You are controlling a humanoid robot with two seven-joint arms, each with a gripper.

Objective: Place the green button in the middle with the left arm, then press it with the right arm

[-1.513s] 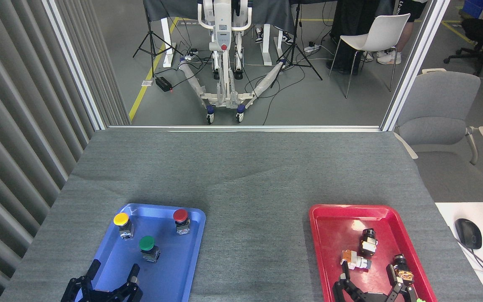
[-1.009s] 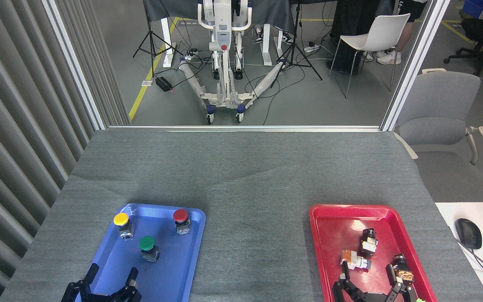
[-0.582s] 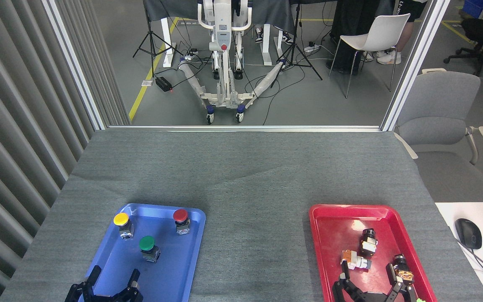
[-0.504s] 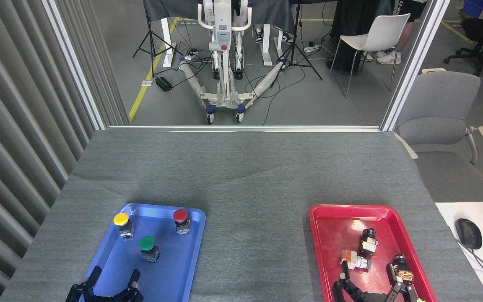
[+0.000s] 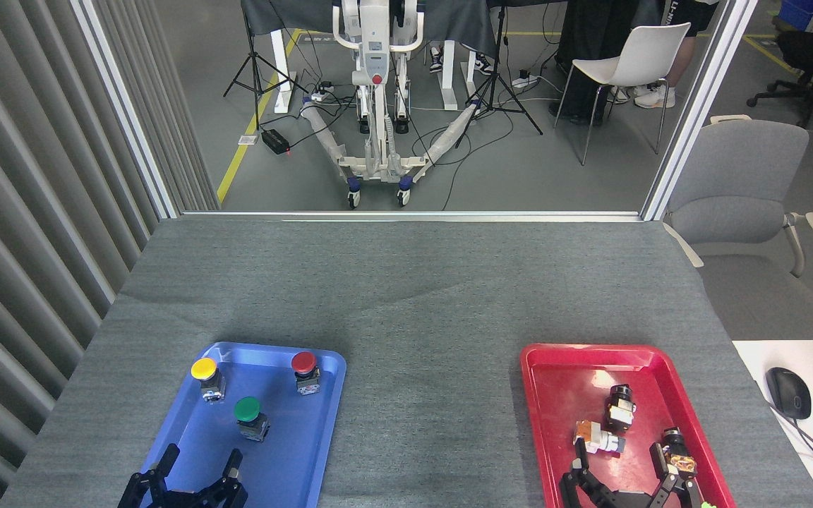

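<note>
The green button (image 5: 248, 416) stands upright in the blue tray (image 5: 181, 430), toward its centre. My left gripper (image 5: 200, 462) hovers at the tray's near end, just below the button and apart from it, fingers spread open with nothing between them. The middle (image 5: 428, 395) is bare dark grey cloth between the two trays. At the near end of the red tray (image 5: 562, 381), my right gripper (image 5: 622, 455) is open and holds nothing.
A yellow button (image 5: 206, 375) and a red button (image 5: 305, 370) stand at the far end of the blue tray. Three small switch parts (image 5: 617, 406) lie in the red tray. A computer mouse (image 5: 787, 391) sits on a white desk at right.
My left gripper dipped toward the bottom edge, then shifted slightly right and forward toward the green button. The right gripper and all buttons stayed put.
</note>
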